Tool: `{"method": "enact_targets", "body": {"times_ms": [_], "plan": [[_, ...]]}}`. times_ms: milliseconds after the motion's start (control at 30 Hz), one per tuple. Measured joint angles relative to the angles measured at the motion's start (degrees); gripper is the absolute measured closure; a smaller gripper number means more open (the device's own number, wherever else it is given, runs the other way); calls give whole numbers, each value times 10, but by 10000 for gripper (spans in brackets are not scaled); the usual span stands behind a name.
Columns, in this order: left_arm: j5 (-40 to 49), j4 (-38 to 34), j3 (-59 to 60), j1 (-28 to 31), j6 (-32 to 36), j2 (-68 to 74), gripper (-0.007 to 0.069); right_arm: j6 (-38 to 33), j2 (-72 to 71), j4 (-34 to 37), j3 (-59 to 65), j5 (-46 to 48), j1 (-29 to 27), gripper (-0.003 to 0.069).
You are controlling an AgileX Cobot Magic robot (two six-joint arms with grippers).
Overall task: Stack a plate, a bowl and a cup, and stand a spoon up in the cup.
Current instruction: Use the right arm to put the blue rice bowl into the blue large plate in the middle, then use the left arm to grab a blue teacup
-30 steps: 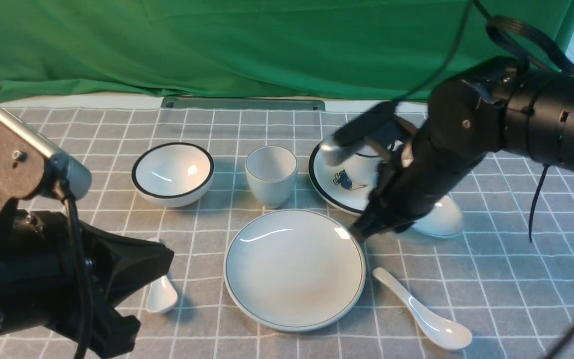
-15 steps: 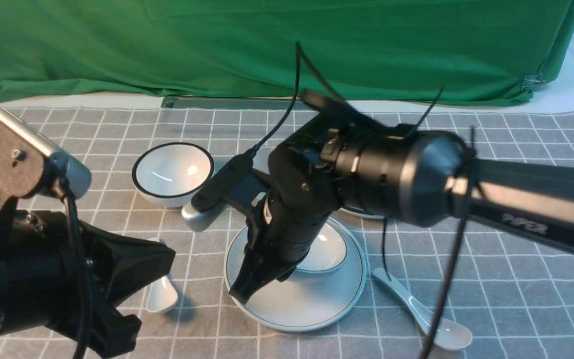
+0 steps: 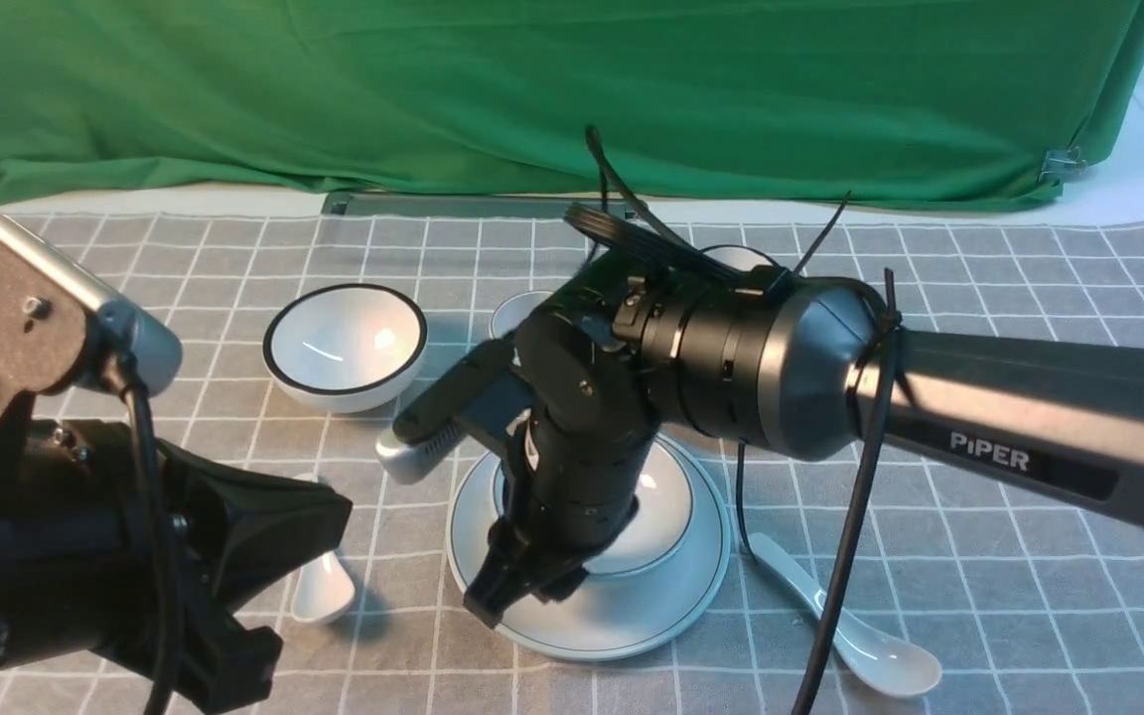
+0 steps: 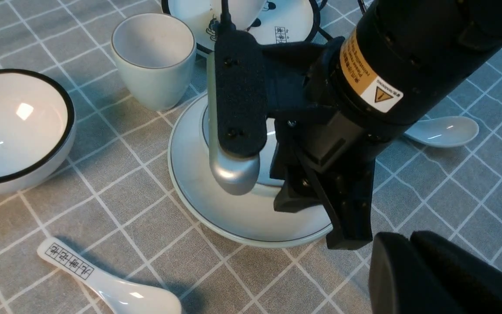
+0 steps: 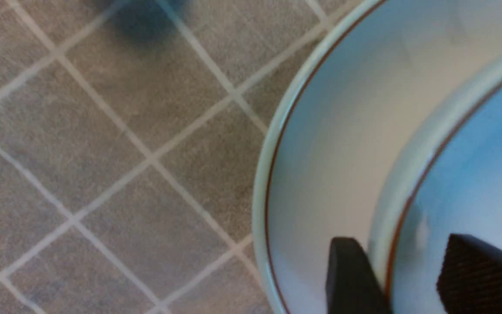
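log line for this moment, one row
right gripper: astride bowl rim, grip unclear | bowl: on plate | cup, spoon: on cloth, unstacked | left gripper: off stack, state unclear

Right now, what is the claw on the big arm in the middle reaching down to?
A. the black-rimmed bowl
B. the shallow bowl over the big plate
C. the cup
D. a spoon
B: the right gripper has one finger inside and one finger outside the rim of the bowl, which lies within the plate; nothing grips the cup or the spoon.
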Motion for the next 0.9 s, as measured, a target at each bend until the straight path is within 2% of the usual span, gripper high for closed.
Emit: {"method": "enact_targets", "body": {"times_ms": [133,467,567,667,700,767,900], "plan": [[0,-1,0,0,0,0,607,5,0,1,0,18,0,223],[9,-4,-1,0,0,2,607,5,-86,7,0,38,0,257],[34,4,-21,0,0,20,607,5,-142,-12,0,69,0,320],[75,21,-80,0,1,74,607,14,-214,-57,19,106,0,461],[78,24,-85,0,1,84,607,14,-219,-59,21,106,0,470],[99,41,-145,0,2,152,607,31,-279,-88,65,126,0,571],[117,58,-226,0,24,278,607,52,-362,-104,137,125,0,626]]}}
